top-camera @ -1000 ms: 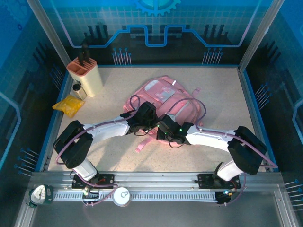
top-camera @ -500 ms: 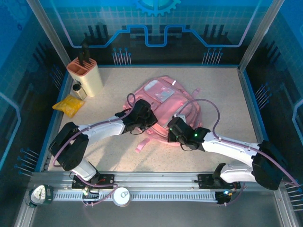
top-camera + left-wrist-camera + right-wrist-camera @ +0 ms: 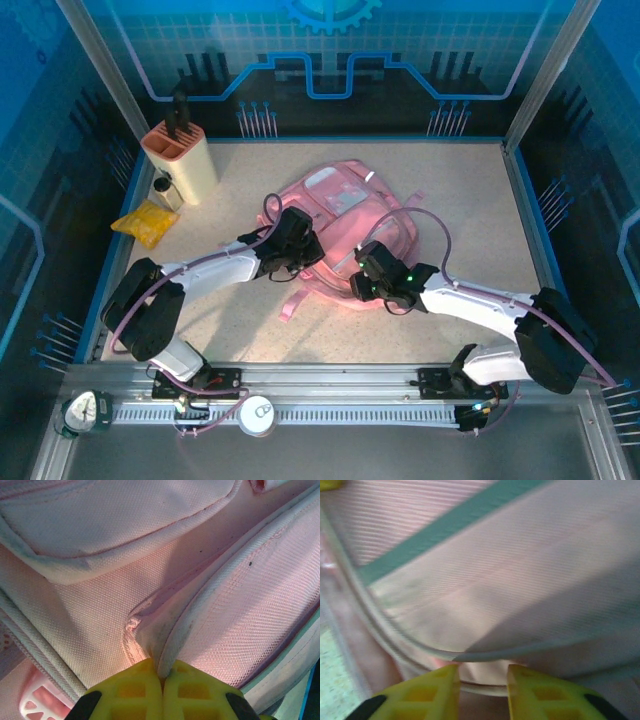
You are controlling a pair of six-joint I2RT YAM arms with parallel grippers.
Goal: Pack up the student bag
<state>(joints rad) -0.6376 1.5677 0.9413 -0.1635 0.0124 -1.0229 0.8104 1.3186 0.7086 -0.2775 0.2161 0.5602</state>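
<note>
You are gripping the soft pink cloth backpack (image 3: pixel 345 205) to open it.
Left gripper (image 3: pixel 161 672) is pinching a fold; right gripper (image 3: pixel 482 672) jaws are sitting round its rim, not squeezing.

In the top view the arms (image 3: pixel 215 268) hid the near side of the bag (image 3: pixel 345 200) and both grippers' fingertips. The left gripper (image 3: pixel 161 672) was near the middle. Despite blur, the right wrist view showed the right gripper's jaws apart, not pinching fabric.
</note>
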